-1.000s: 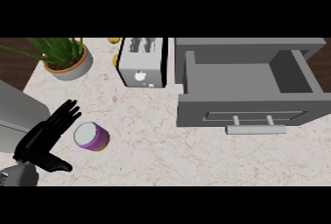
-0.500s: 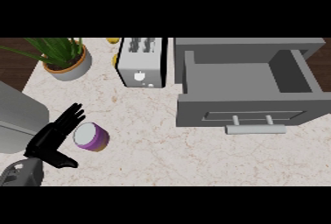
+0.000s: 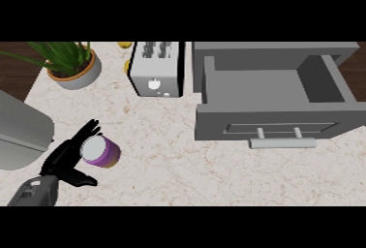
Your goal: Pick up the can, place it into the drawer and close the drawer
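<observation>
Left of the can (image 3: 100, 151), the left hand (image 3: 66, 161) lies with fingers straight, seemingly touching it. Best wrap thumb and fingers fully round it before lifting toward the open drawer (image 3: 214, 121).

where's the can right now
In the head view the can sits on the counter at lower left, just right of the left hand and well left of the open drawer.

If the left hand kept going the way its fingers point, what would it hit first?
Not the can, which sits beside the left hand, not ahead. Past the fingertips is bare counter, then probably the toaster, though it might pass between toaster and plant pot.
</observation>
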### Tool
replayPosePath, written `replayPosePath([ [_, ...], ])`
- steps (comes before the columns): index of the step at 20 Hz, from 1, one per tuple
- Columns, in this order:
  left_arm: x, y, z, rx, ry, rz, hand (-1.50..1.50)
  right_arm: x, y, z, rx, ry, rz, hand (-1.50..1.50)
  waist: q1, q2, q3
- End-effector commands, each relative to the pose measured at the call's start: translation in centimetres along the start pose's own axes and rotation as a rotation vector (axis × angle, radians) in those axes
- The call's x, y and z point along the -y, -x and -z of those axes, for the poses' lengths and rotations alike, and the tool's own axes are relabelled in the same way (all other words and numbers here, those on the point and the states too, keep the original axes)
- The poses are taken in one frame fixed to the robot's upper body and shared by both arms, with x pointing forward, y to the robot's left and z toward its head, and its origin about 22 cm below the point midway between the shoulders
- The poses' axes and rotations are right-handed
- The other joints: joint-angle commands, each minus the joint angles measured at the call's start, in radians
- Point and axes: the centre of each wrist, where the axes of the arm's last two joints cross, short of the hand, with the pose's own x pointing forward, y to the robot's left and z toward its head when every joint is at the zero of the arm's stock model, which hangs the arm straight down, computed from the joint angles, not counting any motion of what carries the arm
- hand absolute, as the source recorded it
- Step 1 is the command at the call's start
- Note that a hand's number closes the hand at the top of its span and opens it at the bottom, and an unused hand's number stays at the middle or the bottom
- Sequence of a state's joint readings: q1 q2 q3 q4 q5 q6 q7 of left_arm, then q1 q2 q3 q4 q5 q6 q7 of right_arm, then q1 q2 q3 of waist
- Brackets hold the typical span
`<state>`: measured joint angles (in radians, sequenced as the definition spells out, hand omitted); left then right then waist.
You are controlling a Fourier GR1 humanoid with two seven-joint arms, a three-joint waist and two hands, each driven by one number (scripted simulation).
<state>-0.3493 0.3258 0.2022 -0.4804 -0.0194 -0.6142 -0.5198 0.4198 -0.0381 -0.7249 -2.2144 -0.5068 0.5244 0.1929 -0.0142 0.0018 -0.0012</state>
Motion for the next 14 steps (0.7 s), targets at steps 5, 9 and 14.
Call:
replayPosePath([
  [5, 2.4, 1.9, 1.4, 0.028, 0.037, -0.101, -1.50, 0.6, -0.4, -0.7, -0.009, -0.011, 0.003, -1.50, 0.001, -0.001, 0.000],
  [9, 1.5, -0.2, 3.1, 0.030, 0.069, -0.151, 1.50, -0.5, -0.6, -0.5, 0.001, 0.004, 0.009, -1.50, -0.002, 0.000, 0.000],
  [14, 3.4, -0.5, 4.6, 0.004, 0.195, -0.181, 1.50, -0.7, -0.7, 0.2, -0.020, -0.012, 0.006, -1.50, 0.007, -0.002, 0.001],
])
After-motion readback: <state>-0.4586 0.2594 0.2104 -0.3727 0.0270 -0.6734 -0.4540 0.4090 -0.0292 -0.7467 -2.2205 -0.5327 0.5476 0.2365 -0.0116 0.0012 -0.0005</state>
